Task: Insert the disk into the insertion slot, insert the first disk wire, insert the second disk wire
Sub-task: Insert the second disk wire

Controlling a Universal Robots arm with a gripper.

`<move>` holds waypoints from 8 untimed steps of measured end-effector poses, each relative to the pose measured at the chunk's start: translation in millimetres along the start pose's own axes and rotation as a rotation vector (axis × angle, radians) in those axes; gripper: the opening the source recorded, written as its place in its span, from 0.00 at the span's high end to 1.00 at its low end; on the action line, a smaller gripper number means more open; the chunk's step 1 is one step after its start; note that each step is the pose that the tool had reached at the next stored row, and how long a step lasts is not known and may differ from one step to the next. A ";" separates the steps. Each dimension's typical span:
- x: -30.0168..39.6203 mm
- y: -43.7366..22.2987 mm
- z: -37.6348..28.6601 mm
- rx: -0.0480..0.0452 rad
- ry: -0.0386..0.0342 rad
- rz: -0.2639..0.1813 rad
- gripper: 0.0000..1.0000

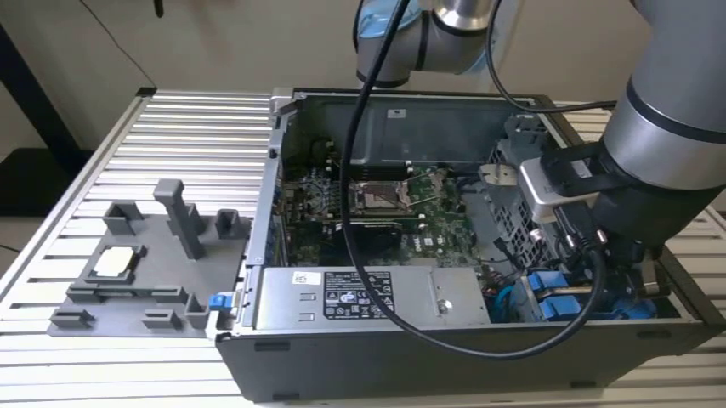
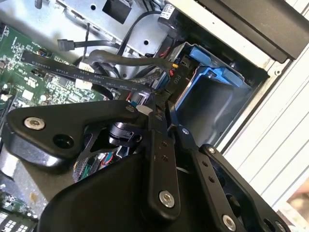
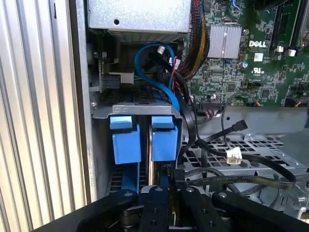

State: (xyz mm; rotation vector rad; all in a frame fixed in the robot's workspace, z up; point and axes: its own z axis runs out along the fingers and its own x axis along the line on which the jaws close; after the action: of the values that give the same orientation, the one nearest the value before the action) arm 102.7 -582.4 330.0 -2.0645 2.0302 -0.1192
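My black pincer (image 2: 166,108) is down in the grey sheet-metal drive bay (image 3: 104,108) at the open computer case's (image 1: 340,361) front corner, fingers drawn together; whether they grip anything I cannot tell. Bright blue plastic carrier tabs (image 3: 164,137) stand upright in the bay, just ahead of my fingers.

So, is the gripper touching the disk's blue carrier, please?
Cannot tell: in the first wrist view the gripper ends close to the disk's blue carrier, but any contact is hidden.
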 end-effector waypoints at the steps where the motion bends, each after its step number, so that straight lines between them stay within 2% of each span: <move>1: 0.0 0.0 0.0 0.0000 0.0001 0.000 0.84; 8: 0.0 0.0 0.1 -0.0001 0.0009 0.000 0.84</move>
State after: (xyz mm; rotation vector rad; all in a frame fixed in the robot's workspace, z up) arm 102.7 -582.4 330.0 -2.0650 2.0305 -0.1201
